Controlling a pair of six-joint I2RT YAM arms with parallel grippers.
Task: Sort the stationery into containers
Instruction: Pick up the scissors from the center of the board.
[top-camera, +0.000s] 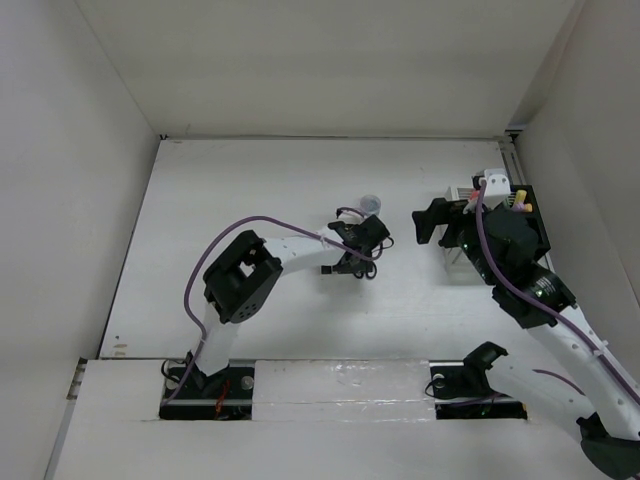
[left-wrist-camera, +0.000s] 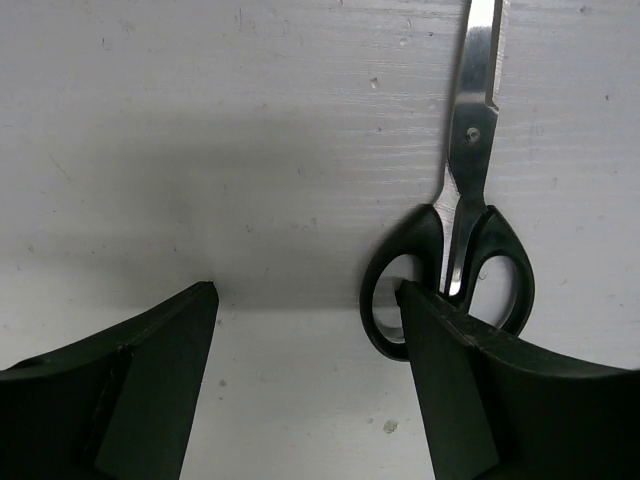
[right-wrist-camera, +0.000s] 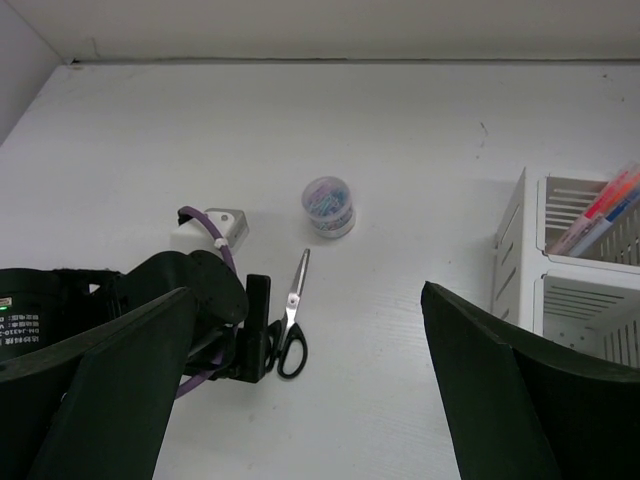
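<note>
Black-handled scissors (left-wrist-camera: 452, 262) lie flat on the white table, blades pointing away; they also show in the right wrist view (right-wrist-camera: 291, 322). My left gripper (left-wrist-camera: 305, 292) is open and low over the table. Its right finger (left-wrist-camera: 470, 390) rests at the scissors' left handle loop, and the loop's outer edge is between the fingers. A small round tub (right-wrist-camera: 328, 206) stands beyond the scissors. My right gripper (right-wrist-camera: 305, 292) is open and empty, held above the table beside the white container (right-wrist-camera: 560, 275), which holds orange pens (right-wrist-camera: 610, 205). The black container (top-camera: 527, 212) is partly hidden behind the right arm.
The left arm (top-camera: 240, 275) reaches across the table's middle; its gripper (right-wrist-camera: 250, 330) shows in the right wrist view. The right arm (top-camera: 520, 270) covers much of both containers. The back wall (top-camera: 330, 60) and side walls enclose the table.
</note>
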